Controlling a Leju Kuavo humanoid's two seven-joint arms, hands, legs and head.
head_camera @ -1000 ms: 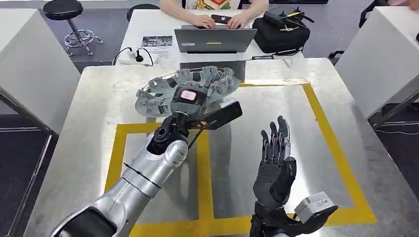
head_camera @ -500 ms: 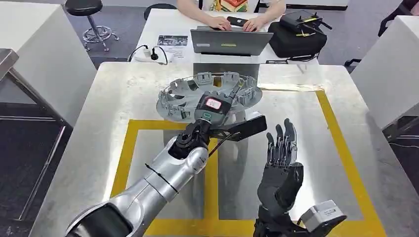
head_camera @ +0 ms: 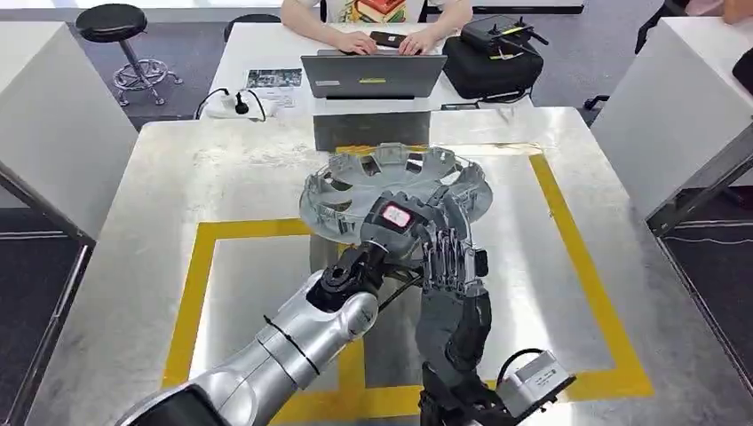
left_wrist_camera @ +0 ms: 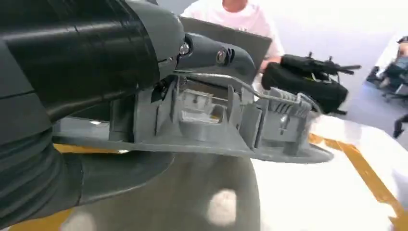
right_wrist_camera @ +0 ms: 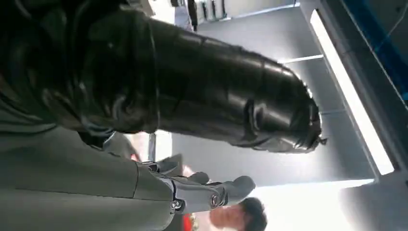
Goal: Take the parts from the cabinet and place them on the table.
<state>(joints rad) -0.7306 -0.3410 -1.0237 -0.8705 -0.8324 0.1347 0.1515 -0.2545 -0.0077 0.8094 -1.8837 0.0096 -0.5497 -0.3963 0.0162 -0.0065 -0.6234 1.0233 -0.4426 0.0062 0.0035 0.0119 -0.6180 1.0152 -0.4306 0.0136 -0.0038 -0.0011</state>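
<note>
My left hand grips the near rim of the grey hubcap, held over the steel table at the frame's centre. My right hand, fingers apart, rises just right of it, grasping nothing.

Left arm reaches forward over the table, its left hand gripping the rim of the grey wheel cover (thumb underneath in wrist view). Right hand raised upright, fingers free close to the cover's near edge beside the left hand.
</note>
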